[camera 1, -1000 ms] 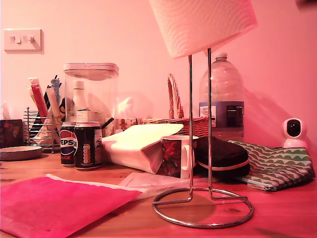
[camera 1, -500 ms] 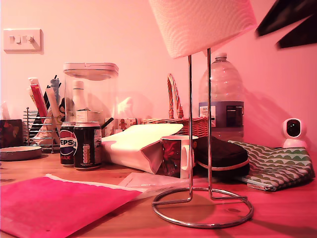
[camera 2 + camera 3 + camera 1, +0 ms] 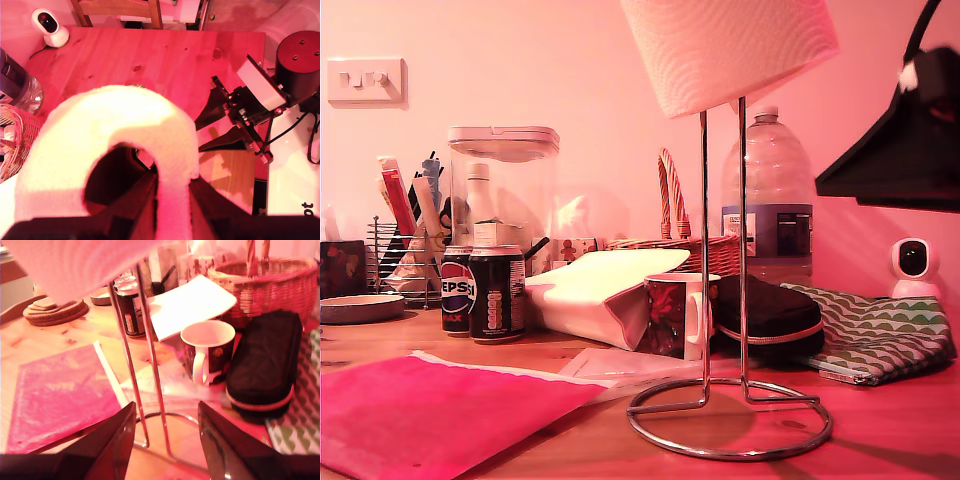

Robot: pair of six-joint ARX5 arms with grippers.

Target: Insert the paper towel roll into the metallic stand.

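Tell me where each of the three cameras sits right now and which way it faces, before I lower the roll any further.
Exterior view: low at table height, looking across at the metallic stand and the paper towel roll on top of it; a dark claw intrudes at this view's right.
First wrist view: above, looking down past the paper towel roll, with my first claw shut on its wall; my second claw shows beyond.
Second wrist view: low, looking along my second claw, open toward the stand's rods.
Shared: all three views show the roll.

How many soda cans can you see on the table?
2. The Pepsi can stands toward the exterior view's left, and the dark can stands touching it on its right. More could be hidden behind the clutter.
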